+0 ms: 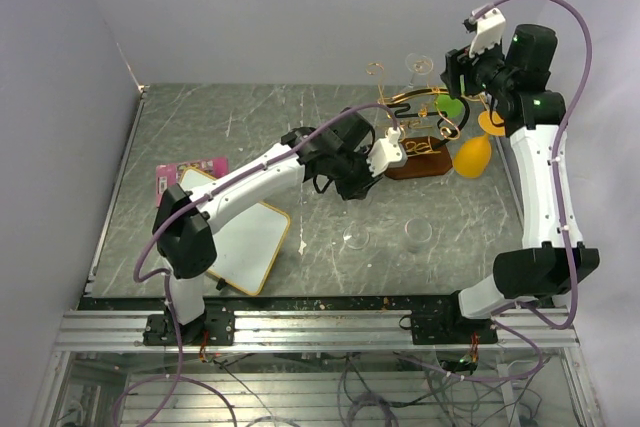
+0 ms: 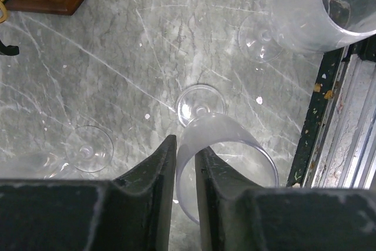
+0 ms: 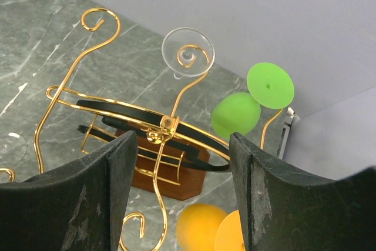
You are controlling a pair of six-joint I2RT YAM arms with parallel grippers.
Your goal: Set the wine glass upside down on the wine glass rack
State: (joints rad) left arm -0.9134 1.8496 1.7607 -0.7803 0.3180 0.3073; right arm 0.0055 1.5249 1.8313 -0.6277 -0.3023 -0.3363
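The clear wine glass (image 2: 235, 139) stands on the grey marble table, its foot (image 2: 201, 105) below the bowl. My left gripper (image 2: 185, 171) has one finger outside and one inside the bowl and is closing on its rim wall. From above, that gripper (image 1: 355, 193) sits over the glass (image 1: 357, 237) in front of the wine glass rack (image 1: 418, 161). The rack is gold and black wire (image 3: 158, 130) on a reddish-brown base (image 3: 179, 183). High above it, my right gripper (image 3: 181, 136) hangs open and holds nothing; in the top view this gripper (image 1: 455, 72) is beside the rack's top.
A clear glass (image 3: 188, 51), a green one (image 3: 236, 114) and an orange one (image 3: 202, 227) hang upside down on the rack. More clear glasses stand nearby (image 2: 320, 10), (image 2: 88, 148). A white board (image 1: 245, 242) and a pink packet (image 1: 190, 172) lie left. The table's front edge (image 2: 329, 116) is close.
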